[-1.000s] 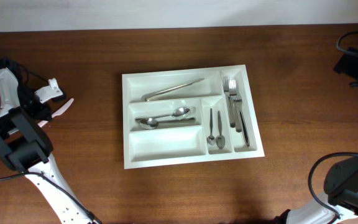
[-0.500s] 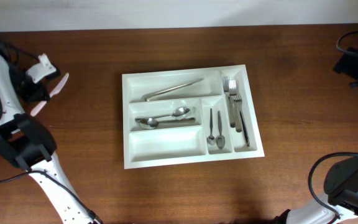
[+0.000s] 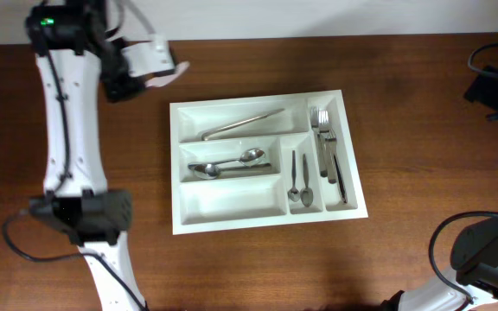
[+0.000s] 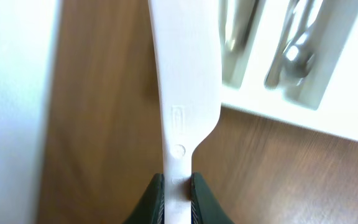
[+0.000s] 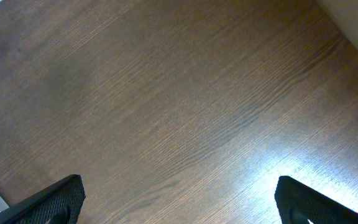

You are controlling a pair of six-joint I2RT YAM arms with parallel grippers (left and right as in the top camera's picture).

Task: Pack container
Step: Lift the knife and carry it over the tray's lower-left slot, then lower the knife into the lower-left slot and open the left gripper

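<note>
The white cutlery tray (image 3: 232, 212) lies mid-table; it holds metal tongs (image 3: 240, 125), spoons (image 3: 232, 163), small spoons (image 3: 298, 177) and forks and knives (image 3: 328, 155). My left gripper (image 3: 150, 73) is shut on a white plastic knife (image 3: 169, 72) and holds it above the table just beyond the tray's far left corner. In the left wrist view the plastic knife (image 4: 185, 93) sticks up from the jaws (image 4: 178, 186), with the tray's edge (image 4: 291, 112) at the right. My right gripper (image 5: 179, 199) is open and empty over bare wood at the far right.
The wooden table (image 3: 422, 130) surrounds the tray. A pale wall runs along the table's far edge (image 3: 318, 17). The left arm (image 3: 63, 130) stretches over the left side of the table. The right arm's base (image 3: 491, 250) stands at the front right.
My left arm has swung from the far left edge toward the tray's far left corner, carrying the white plastic knife. The right arm has not moved.
</note>
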